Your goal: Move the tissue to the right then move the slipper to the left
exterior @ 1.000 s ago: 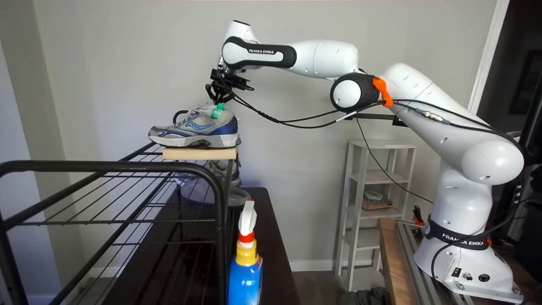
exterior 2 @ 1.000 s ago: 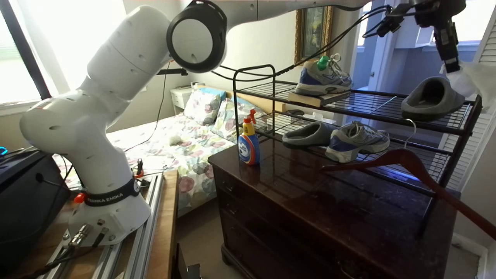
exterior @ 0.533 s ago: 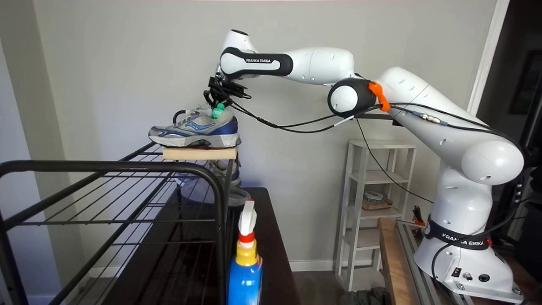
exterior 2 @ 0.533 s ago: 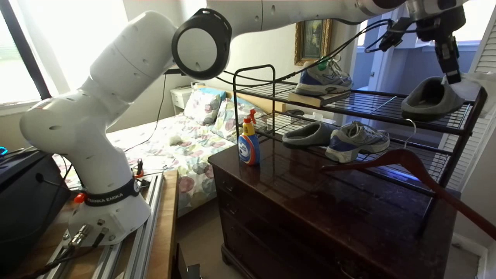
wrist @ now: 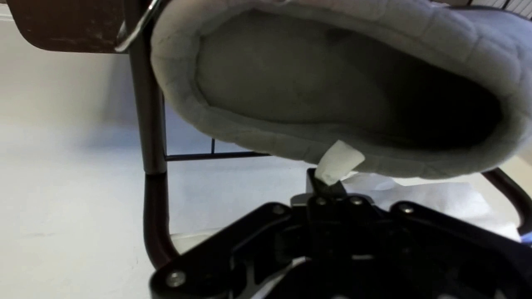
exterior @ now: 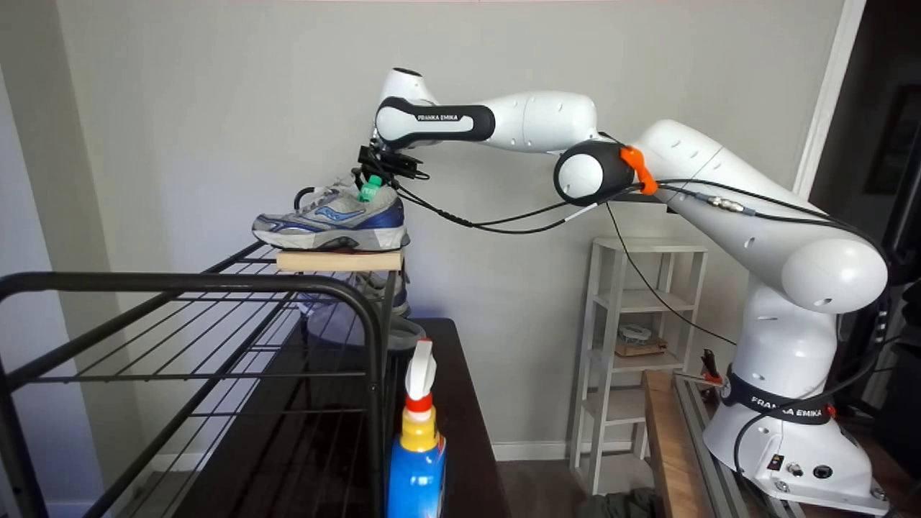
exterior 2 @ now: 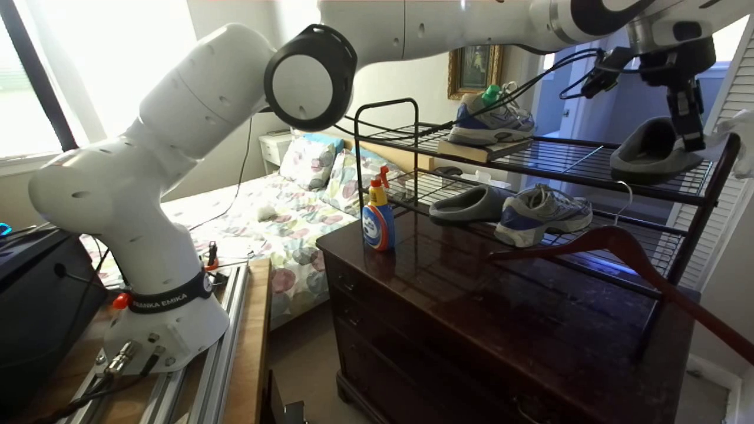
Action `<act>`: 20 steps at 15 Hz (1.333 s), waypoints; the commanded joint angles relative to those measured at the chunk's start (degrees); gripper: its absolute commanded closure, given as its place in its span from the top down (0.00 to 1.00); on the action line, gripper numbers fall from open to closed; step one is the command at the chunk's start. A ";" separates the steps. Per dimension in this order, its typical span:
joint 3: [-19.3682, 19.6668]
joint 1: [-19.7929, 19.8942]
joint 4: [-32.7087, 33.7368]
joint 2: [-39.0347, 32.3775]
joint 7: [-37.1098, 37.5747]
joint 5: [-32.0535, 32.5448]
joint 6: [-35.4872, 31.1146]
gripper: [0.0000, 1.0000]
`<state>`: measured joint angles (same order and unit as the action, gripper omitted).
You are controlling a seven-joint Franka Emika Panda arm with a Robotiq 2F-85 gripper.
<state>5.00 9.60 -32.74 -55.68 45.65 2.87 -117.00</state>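
Observation:
A grey slipper (exterior 2: 665, 168) sits on the top shelf of the wire rack at its far right end in an exterior view. It fills the upper part of the wrist view (wrist: 257, 79), with its opening facing the camera. My gripper (exterior 2: 694, 144) points down beside the slipper's side, overlapping it in that exterior view. In the wrist view the fingers (wrist: 328, 189) are together on a white tissue (wrist: 338, 162), whose corner sticks out between the tips. More of the tissue (exterior 2: 736, 141) hangs to the right, past the rack's end. The fingertips are hidden behind the sneaker in the remaining view.
A black wire rack (exterior 2: 574, 156) stands on a dark dresser (exterior 2: 447, 282). A sneaker (exterior 2: 492, 121) with a green bottle rests on a book (exterior 2: 483, 150) on the top shelf. Another slipper (exterior 2: 468, 204) and sneaker (exterior 2: 542, 215) are lower. A spray bottle (exterior 2: 379, 221) and hanger (exterior 2: 612, 238) are in front.
My arm and gripper have moved down, from above the slipper's height to beside it. The tissue has come down with the fingers. The slipper has not moved.

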 commanded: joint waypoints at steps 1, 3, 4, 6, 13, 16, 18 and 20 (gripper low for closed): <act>-0.17 1.09 3.87 -2.25 0.90 -0.71 0.43 0.00; 0.20 1.07 4.19 -2.48 1.35 -0.20 0.19 0.00; 0.20 1.02 4.23 -2.46 1.36 -0.16 0.37 0.00; 0.48 0.61 4.19 -2.48 1.43 0.30 0.37 0.00; 1.70 -0.54 4.03 -3.42 2.15 0.99 1.57 0.00; 2.19 -0.80 4.06 -3.40 2.43 0.96 1.91 0.26; 2.69 -1.08 4.03 -3.32 2.78 1.16 2.12 0.33; 3.72 -1.82 3.58 -2.74 3.55 1.83 3.64 0.45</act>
<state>7.16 8.90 -32.46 -57.02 46.89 3.21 -116.28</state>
